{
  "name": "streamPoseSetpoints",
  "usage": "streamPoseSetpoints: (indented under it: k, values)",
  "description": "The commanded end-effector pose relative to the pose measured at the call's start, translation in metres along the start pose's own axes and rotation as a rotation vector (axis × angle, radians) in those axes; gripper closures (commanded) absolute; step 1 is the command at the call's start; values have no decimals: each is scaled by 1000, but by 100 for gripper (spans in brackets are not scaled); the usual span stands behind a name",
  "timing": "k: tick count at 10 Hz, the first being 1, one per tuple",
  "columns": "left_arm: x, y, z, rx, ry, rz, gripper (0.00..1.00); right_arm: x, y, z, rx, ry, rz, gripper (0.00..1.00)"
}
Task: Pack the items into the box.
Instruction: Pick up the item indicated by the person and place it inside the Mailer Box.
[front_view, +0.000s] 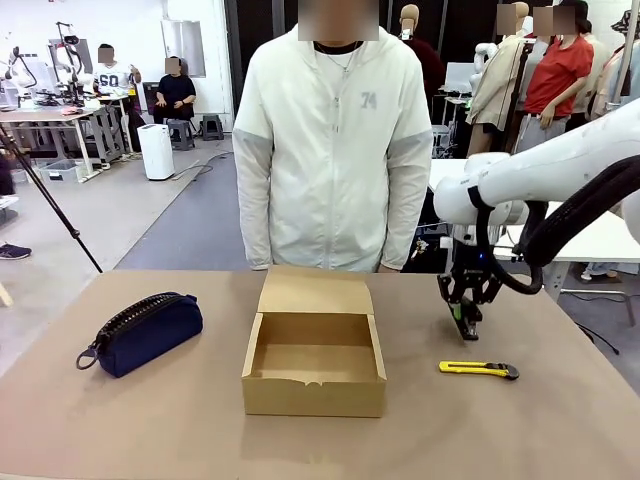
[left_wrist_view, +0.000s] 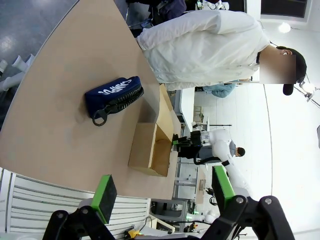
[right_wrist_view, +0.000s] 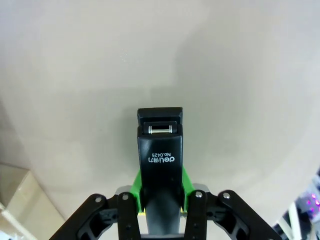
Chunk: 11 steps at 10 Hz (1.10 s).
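Observation:
The brown cardboard box (front_view: 314, 362) sits open at the table's middle, its flap lid folded back toward the person; nothing shows inside it. The navy zippered pouch (front_view: 143, 331) lies to its left, also seen in the left wrist view (left_wrist_view: 114, 94). A yellow utility knife (front_view: 478, 369) lies right of the box. My right gripper (front_view: 467, 325) stands just above the table behind the knife, shut on the small black stapler (right_wrist_view: 160, 150), which sticks out between the green pads (right_wrist_view: 185, 181). My left gripper (left_wrist_view: 160, 192) hangs open high over the table's left side, holding nothing.
A person in a white jacket (front_view: 330, 150) stands at the far edge right behind the box. Bare tabletop (front_view: 150, 420) stretches in front of the pouch and box. Other people and workbenches are far off in the background.

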<state>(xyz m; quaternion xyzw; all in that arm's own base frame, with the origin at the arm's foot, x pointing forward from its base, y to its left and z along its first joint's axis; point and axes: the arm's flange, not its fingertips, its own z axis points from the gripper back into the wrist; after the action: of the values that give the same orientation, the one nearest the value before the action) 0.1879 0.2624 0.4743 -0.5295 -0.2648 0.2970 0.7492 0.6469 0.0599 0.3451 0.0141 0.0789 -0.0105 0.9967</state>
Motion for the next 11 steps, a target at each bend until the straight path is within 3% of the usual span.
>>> streamPoseSetpoints:
  k: [1,3,5,6,9,10,11]
  values:
    - [0,-1,1,-21,-3,-15,0,-51,-7,69,-48,-148,77,100]
    - [0,-1,1,-21,-3,-15,0,-107,-11,110,-58,-195,135,100]
    - [0,-1,1,-21,-3,-15,0,-152,-24,126,-42,-267,139,100]
    - [0,-1,1,-21,-3,-15,0,-101,-6,133,-45,-191,121,100]
    - [0,-1,1,-21,-3,-15,0,-101,-6,133,-45,-191,121,100]
    - [0,-1,1,-21,-3,-15,0,-119,-10,128,-49,-191,132,100]
    - [0,-1,1,-21,-3,-15,0,-113,22,133,-76,-224,242,100]
